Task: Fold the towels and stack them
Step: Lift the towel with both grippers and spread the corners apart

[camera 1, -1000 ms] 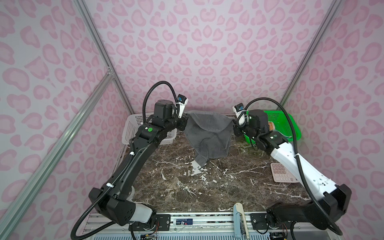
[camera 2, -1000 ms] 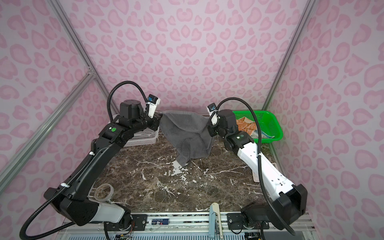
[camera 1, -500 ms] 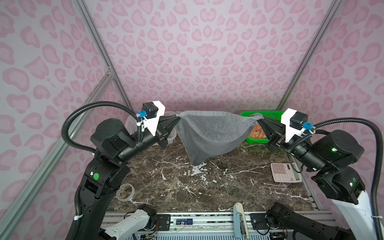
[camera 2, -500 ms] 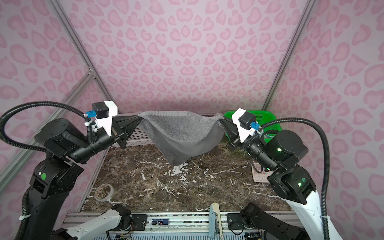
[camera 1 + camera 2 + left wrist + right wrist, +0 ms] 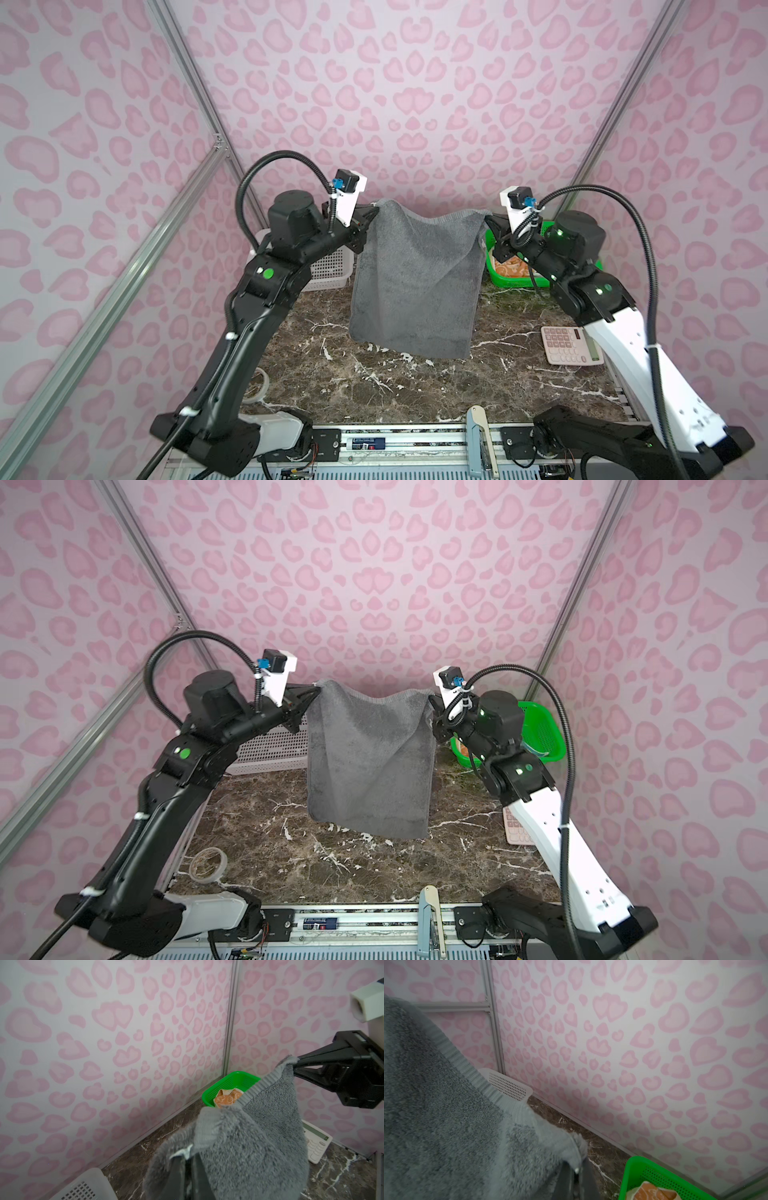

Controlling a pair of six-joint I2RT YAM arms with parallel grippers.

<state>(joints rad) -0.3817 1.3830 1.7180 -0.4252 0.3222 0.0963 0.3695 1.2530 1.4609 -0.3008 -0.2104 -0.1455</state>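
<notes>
Dark grey towel (image 5: 415,282) stretched in the air between two pincers, above the back part of the table (image 5: 415,386).

In both top views: left pincer (image 5: 374,211) clenched on one upper corner, right pincer (image 5: 488,217) clenched on the other. Upper edge sagging a little, cloth hanging as a plain rectangle with one diagonal crease, lower edge low over the marble, contact not possible to tell. Behind the cloth, partly hidden by it, a white basket (image 5: 328,270) on the left and a green basket (image 5: 511,283) with an orange towel (image 5: 513,264) inside on the right. Calculator (image 5: 571,345) beside the right arm, tape roll (image 5: 208,864) beside the left arm.
In the left wrist view: fluffy grey pile bunched around the closed left pincer (image 5: 188,1159), ribbed hem running to the opposite pincer, orange towel in the green basket beyond.
In the right wrist view: towel corner pinched in the right pincer (image 5: 576,1169), white basket past the hem.
</notes>
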